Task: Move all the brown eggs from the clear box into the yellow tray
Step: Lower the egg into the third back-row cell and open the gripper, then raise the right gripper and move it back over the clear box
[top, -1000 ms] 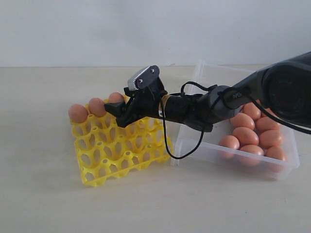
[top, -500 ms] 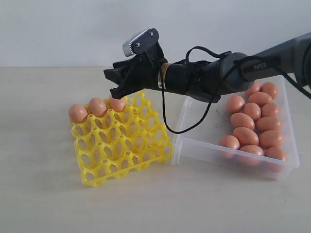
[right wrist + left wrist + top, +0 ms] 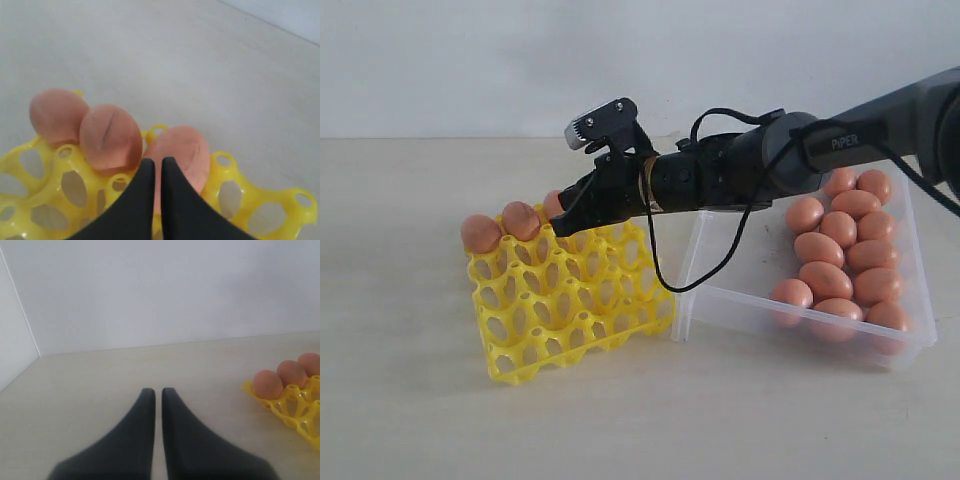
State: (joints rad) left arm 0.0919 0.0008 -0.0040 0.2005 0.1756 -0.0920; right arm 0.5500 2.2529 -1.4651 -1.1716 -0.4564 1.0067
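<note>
Right gripper [image 3: 561, 224] fully closed and empty, tips right at the third of three eggs [image 3: 520, 220] in the tray's [image 3: 570, 305] far row. Other eggs [image 3: 825, 280] sit in the box [image 3: 730, 300] beside the tray. Left gripper [image 3: 156, 392] closed, empty, off to the tray's side.

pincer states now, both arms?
Left pincer: shut, holding nothing.
Right pincer: shut, holding nothing, tips right by a brown egg in the yellow tray.

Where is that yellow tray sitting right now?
In the exterior view the yellow tray sits left of the clear box, three brown eggs along its far edge.
</note>
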